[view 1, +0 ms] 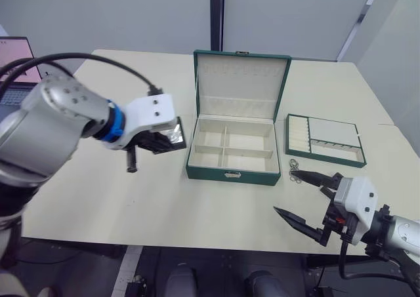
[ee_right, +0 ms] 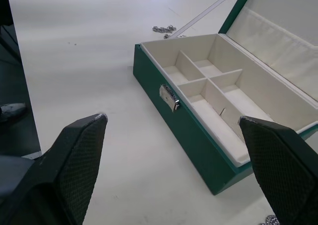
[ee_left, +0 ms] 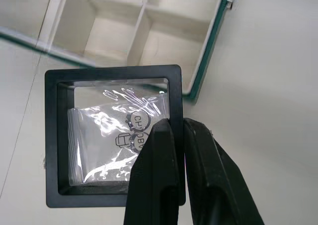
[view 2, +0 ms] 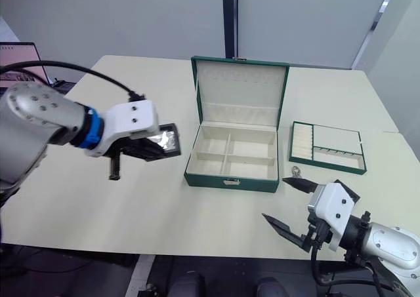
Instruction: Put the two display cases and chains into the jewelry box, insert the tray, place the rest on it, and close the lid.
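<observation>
In the left eye view, the green rectangular jewelry box (view 1: 233, 146) with cream lining stands open at the table's centre, lid upright, its four compartments empty. At its 9 o'clock, the left gripper (view 1: 159, 138) holds a black square-framed display case (view 1: 172, 136) with a clear film window off the cream table (view 1: 98, 192), fingers clamped on its frame. At the box's 3 o'clock lies the green cream-lined insert tray (view 1: 324, 139); at its 4 o'clock, small silver chains (view 1: 293, 174) rest just beside the box's front corner. The right gripper (view 1: 308, 202) hovers at 5 o'clock, fingers spread wide, one tip near the chains. The right eye view shows the same layout. In the left wrist view, the two black fingers (ee_left: 159, 185) pinch one edge of the display case's frame, a crinkled plastic bag visible inside; the box's compartments lie beyond. In the right wrist view, the splayed fingers (ee_right: 79, 150) frame the box's front with its silver clasp (ee_right: 169, 97), and more chains (ee_right: 164, 29) lie on the table beyond the box.
</observation>
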Tool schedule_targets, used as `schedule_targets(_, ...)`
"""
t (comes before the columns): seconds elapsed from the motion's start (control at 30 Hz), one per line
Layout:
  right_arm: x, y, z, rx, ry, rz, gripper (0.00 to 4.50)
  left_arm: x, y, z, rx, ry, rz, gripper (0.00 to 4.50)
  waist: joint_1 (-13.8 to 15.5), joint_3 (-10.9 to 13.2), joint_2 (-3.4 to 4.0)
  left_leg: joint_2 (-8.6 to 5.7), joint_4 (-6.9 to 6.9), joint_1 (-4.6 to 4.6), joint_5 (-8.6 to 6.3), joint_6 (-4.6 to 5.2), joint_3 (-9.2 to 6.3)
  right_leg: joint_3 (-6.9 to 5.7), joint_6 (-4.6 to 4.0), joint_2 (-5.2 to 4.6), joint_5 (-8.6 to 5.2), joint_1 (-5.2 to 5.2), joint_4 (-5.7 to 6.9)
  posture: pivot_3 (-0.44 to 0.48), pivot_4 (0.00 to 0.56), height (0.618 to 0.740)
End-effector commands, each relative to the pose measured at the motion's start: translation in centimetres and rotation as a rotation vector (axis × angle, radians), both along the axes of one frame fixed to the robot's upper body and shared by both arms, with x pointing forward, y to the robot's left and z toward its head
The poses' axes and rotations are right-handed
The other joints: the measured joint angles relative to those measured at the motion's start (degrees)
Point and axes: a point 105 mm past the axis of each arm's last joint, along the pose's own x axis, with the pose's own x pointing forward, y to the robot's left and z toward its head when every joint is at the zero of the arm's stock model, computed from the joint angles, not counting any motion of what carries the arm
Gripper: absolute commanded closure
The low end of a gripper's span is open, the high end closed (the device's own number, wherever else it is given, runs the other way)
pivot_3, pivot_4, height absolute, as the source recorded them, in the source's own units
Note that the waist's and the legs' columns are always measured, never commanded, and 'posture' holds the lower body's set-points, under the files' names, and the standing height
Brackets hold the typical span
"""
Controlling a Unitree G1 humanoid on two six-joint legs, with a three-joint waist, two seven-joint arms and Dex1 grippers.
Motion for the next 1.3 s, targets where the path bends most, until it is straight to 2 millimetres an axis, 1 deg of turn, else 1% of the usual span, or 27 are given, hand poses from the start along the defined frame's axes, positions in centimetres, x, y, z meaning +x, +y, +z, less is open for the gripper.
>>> schedule_targets(0.03, 0.0, -0.3, 0.7, 0.003, -0.05, -0.033, 0.0, 1.5, -1.8, 0.7, 0.0, -0.03, -0.018, 4.49, 0.0, 0.0, 0.0, 0.0, 0.0, 0.01, 0.0, 0.0, -0.01, -0.01, 0.0, 0.01, 0.0, 0.01, 0.01, 0.0, 0.15, 0.74)
schedule_targets(0.2, 0.1, -1.2, 0.4, -0.003, -0.045, -0.077, 0.0, 3.4, -4.9, 1.0, -0.007, -0.048, -0.068, 4.49, 0.0, 0.0, 0.01, 0.0, 0.03, 0.0, 0.08, -0.12, -0.03, 0.05, 0.0, 0.02, 0.0, 0.01, 0.01, 0.0, 0.15, 0.74)
schedule_targets(0.27, 0.2, -1.7, 0.3, -0.008, -0.047, -0.098, 0.0, 3.9, -6.5, 0.9, -0.013, -0.058, -0.108, 4.49, 0.0, 0.0, 0.01, 0.0, 0.05, 0.0, 0.09, -0.14, -0.03, 0.05, 0.0, 0.02, 0.0, 0.01, 0.02, 0.0, 0.15, 0.74)
schedule_targets(0.43, 0.2, -1.9, -0.1, -0.01, -0.035, -0.109, 0.0, 5.0, -10.2, -0.2, -0.07, -0.053, -0.186, 4.49, 0.0, 0.0, 0.05, 0.0, 0.09, -0.01, 0.11, -0.18, -0.03, 0.05, 0.0, 0.02, 0.0, 0.04, 0.01, 0.0, 0.15, 0.74)
schedule_targets(0.57, 0.2, -2.1, -0.2, -0.014, -0.033, -0.122, 0.0, 5.5, -12.0, -1.0, -0.13, -0.047, -0.238, 4.49, -0.1, 0.0, 0.11, 0.0, 0.11, -0.01, 0.12, -0.19, -0.03, 0.08, 0.0, 0.03, 0.0, 0.03, 0.05, 0.0, 0.15, 0.74)
schedule_targets(0.73, 0.0, -2.4, -0.4, -0.023, -0.02, -0.141, 0.0, 7.0, -13.1, -2.7, -0.151, -0.042, -0.224, 4.49, 0.0, 0.0, 0.16, -0.01, 0.12, -0.01, 0.12, -0.19, -0.03, 0.09, 0.0, 0.03, 0.0, 0.04, 0.06, 0.0, 0.15, 0.74)
schedule_targets(0.93, 0.0, -2.9, -0.8, -0.031, -0.015, -0.176, 0.0, 8.2, -14.6, -3.2, -0.18, -0.036, -0.266, 4.49, 0.1, 0.0, 0.16, -0.02, 0.16, -0.03, 0.12, -0.2, -0.04, 0.07, 0.0, 0.03, 0.0, 0.05, 0.06, 0.0, 0.15, 0.74)
schedule_targets(1.1, 0.0, -3.3, -0.8, -0.038, -0.019, -0.225, 0.0, 9.2, -14.6, -4.4, -0.14, -0.051, -0.318, 4.49, 0.0, 0.0, 0.2, -0.02, 0.16, -0.04, 0.12, -0.2, -0.03, 0.08, 0.0, 0.05, 0.0, 0.04, 0.08, 0.0, 0.15, 0.74)
schedule_targets(1.3, 0.3, -3.8, -0.3, -0.026, -0.049, -0.289, 0.0, 10.0, -14.4, -4.6, -0.145, -0.039, -0.315, 4.49, 0.1, 0.0, 0.2, -0.03, 0.16, -0.05, 0.12, -0.2, -0.04, 0.06, 0.0, 0.05, 0.0, 0.04, 0.08, 0.0, 0.15, 0.74)
